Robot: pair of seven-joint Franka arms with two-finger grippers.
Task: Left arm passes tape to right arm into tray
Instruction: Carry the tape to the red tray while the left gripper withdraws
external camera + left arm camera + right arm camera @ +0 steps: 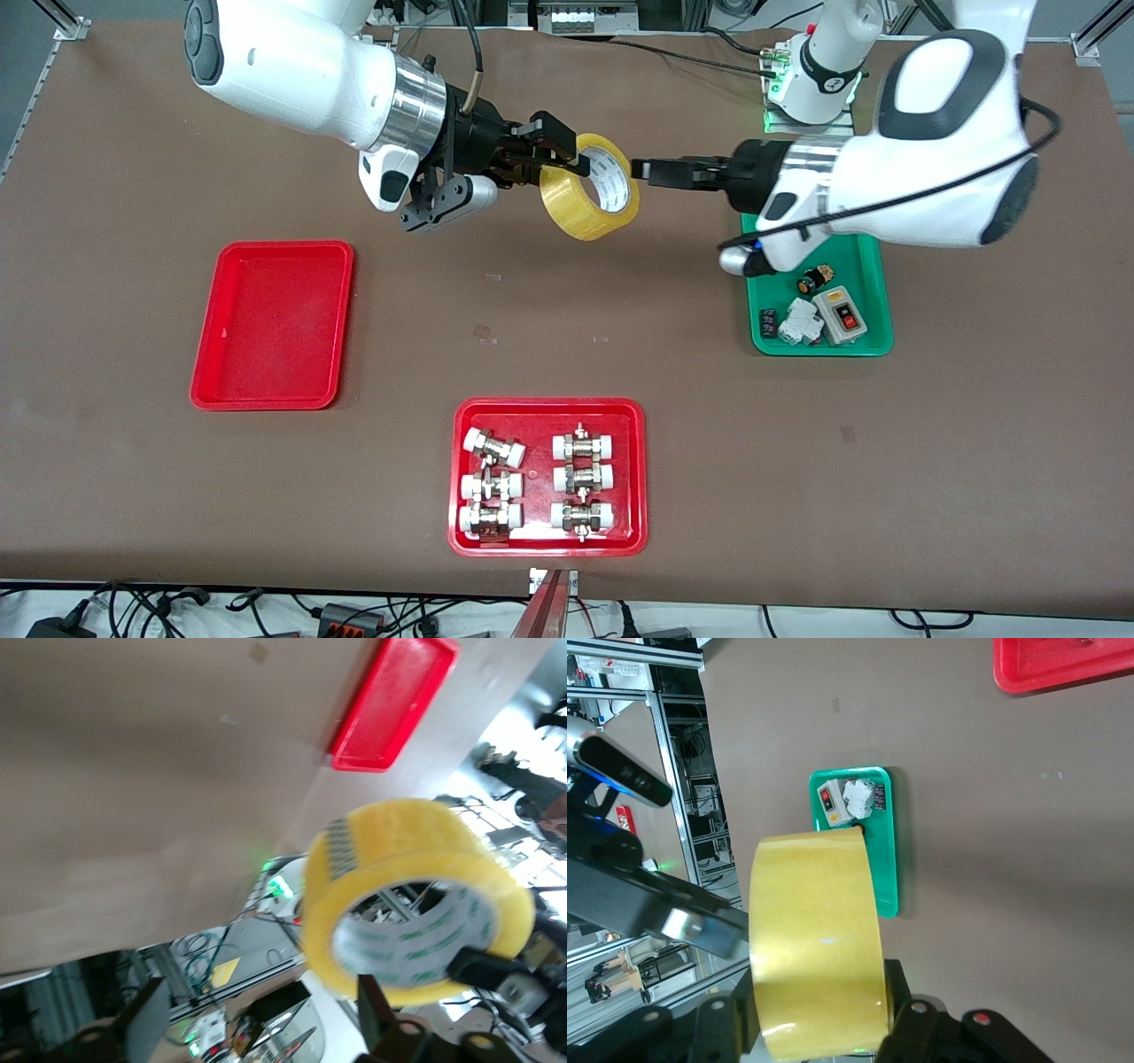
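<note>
The tape (pixel 589 188) was up in the air over the middle of the brown counter (pixel 106 177), between the two arms. The right tool (pixel 567 159) had its fingers pressed tight on the two flat sides of the roll. So the right tool was pinching the tape. In the right wrist view the yellow band of the tape (pixel 819 943) sat between the dark fingers.

The left tool (pixel 640 171) was just beside the tape, at the side toward the left arm's end of the counter. Its fingers were spread apart and it held nothing.

The plain red tray (pixel 273 325) lay flat on the counter toward the right arm's end, well apart from the tape. Nothing was in it.

A second red tray (pixel 549 540) lay nearer the front camera, with six white-capped metal fittings (pixel 539 483) in it. A green tray (pixel 873 266) lay under the left arm, with a small switch box (pixel 840 316) and other little parts inside.
</note>
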